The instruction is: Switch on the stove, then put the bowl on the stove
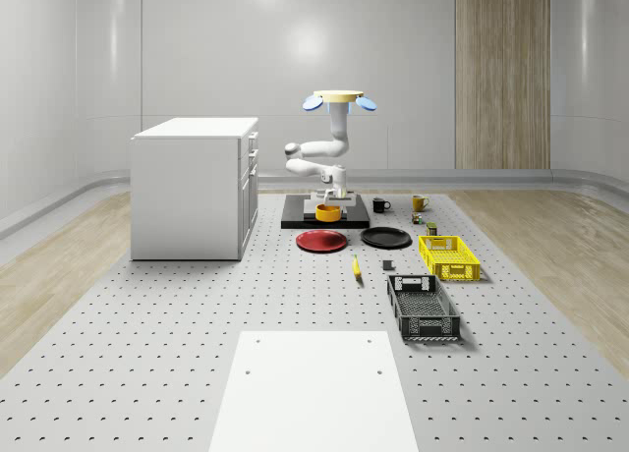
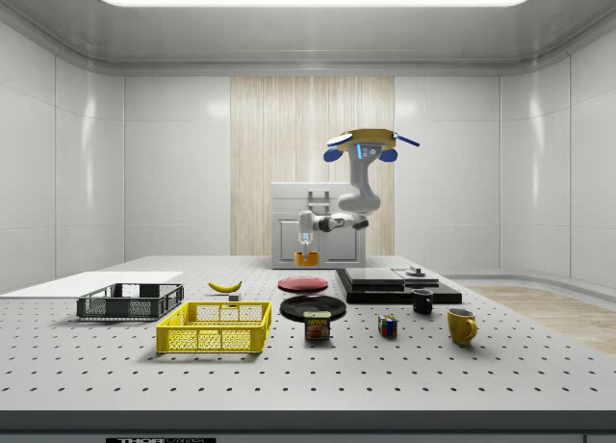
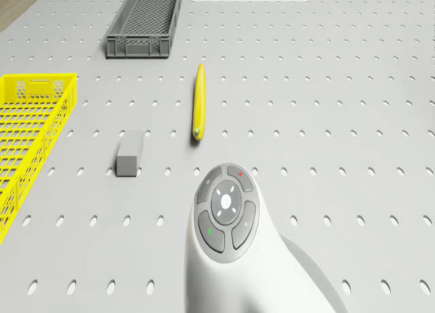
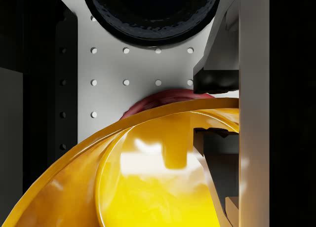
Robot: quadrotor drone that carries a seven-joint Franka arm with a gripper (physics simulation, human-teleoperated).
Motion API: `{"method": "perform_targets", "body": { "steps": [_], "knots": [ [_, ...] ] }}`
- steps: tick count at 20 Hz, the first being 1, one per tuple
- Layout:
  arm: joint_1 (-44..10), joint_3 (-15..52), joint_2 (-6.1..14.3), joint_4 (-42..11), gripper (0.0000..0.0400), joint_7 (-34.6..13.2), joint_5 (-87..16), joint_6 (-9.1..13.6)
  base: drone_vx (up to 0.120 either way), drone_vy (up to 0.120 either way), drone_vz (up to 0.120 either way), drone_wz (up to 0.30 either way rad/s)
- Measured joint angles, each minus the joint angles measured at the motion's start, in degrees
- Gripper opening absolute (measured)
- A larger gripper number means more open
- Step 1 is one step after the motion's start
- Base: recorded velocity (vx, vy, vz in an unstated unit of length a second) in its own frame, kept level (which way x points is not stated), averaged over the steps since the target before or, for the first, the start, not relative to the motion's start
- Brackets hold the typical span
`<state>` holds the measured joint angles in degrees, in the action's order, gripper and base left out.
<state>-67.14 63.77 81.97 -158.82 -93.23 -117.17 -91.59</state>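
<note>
Half my job looks done: I hover beside the stove (image 1: 295,219), my gripper (image 1: 330,200) pinching the rim of the yellow bowl (image 1: 328,213), which hangs near the red plate.

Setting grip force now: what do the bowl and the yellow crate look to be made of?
Bowl: smooth, glossy yellow, likely glazed ceramic or hard plastic; bright highlights show inside it in the wrist view. The claw pinches its rim. Yellow crate: rigid plastic by its look, with perforated lattice walls and a matte finish.
</note>
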Motion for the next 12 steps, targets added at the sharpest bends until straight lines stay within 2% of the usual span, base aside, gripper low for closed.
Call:
{"method": "perform_targets", "body": {
  "steps": [5, 6, 12],
  "knots": [
    [0.0, 0.0, 0.1, 0.0, 0.01, 0.0, 0.0, -0.1, -0.12, 0.0, 0.0, 0.0],
    [0.0, 0.0, 0.1, 0.0, 0.01, 0.0, 0.0, -0.1, -0.12, 0.0, 0.12, 0.0],
    [-0.1, 0.0, 0.1, 0.0, 0.01, -0.1, 0.1, -0.1, -0.12, 0.0, 0.0, 0.0]
  ]
}}
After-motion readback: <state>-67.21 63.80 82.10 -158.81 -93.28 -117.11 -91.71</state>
